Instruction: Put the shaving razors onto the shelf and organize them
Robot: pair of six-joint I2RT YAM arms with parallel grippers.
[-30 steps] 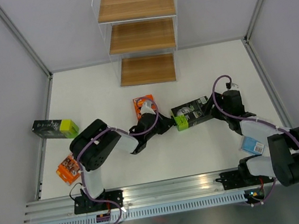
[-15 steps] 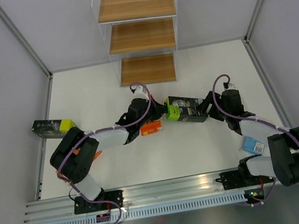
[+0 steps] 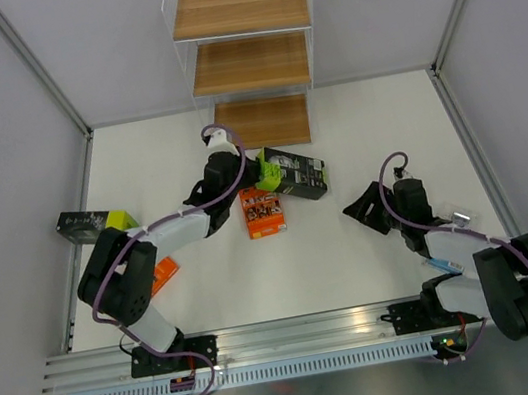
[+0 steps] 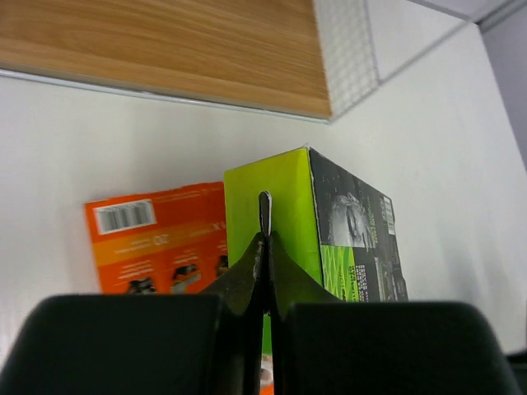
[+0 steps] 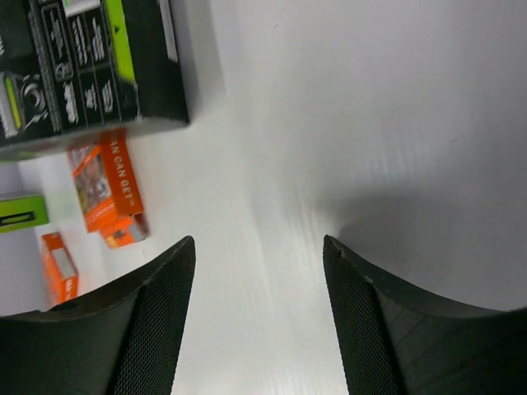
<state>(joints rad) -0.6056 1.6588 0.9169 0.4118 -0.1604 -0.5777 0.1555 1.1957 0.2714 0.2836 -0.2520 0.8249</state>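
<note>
Left claw (image 3: 248, 170) (image 4: 265, 210): sits pressed together with the lime end of 1 green-and-black razor pack (image 3: 294, 174) (image 4: 350, 230) pinched between the fingers; from the left wrist, shows as 1 thin dark blade in front of the lime face.

Right claw (image 3: 364, 212) (image 5: 257, 247): hangs spread wide over the white bench (image 3: 364, 130); grips nothing; stays to the right of that pack, well apart from it.

Green-and-black razor pack: is held skewed above the bench by the left claw, just in front of the lowest board of the shelf (image 3: 262, 123), near the board's right front corner.

Orange pack (image 3: 261, 212) (image 4: 156, 239): lies flat just beside the first pack, on its near side, below the left wrist.

2nd green-and-black pack (image 3: 96, 224): rests at the left edge of the bench, well apart from the shelf.

2nd orange pack (image 3: 163, 272): peeks out from under the left arm's elbow, partly hidden.

3 on the bench, 1 held up in the left claw.
</note>
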